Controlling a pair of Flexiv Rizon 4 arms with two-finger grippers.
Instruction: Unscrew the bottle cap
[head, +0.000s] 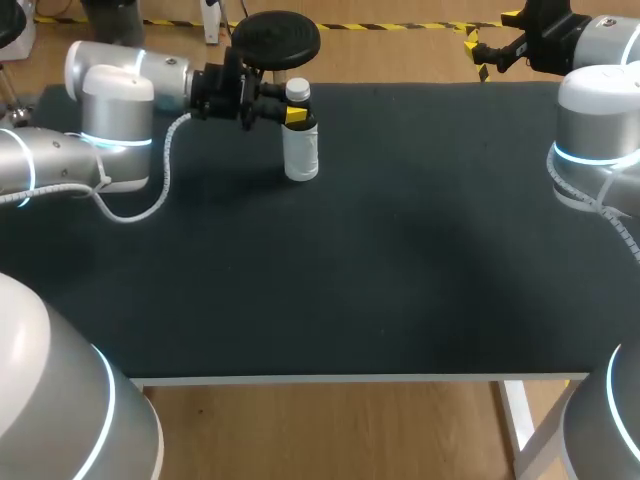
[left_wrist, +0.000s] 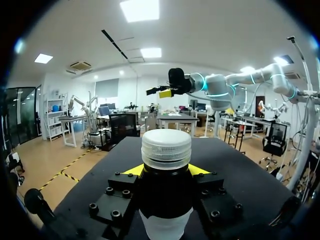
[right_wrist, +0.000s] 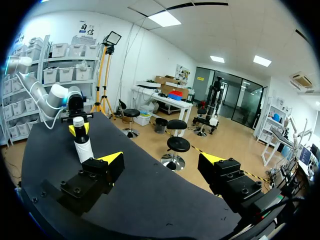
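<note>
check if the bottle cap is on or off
On: the white cap sits atop the upright bottle, whose neck the left pincer grips.

Cameras: head, two wrists.
Head overlooks worktop; left wrist sits close behind bottle; right wrist sees it from afar.

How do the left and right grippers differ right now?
The left gripper is shut on the bottle just below its white cap; the right gripper is open and holds nothing. The left gripper is over the table at its far left; the right gripper hangs by the far right corner, well away from the bottle. Both have black bodies and yellow tips.
</note>
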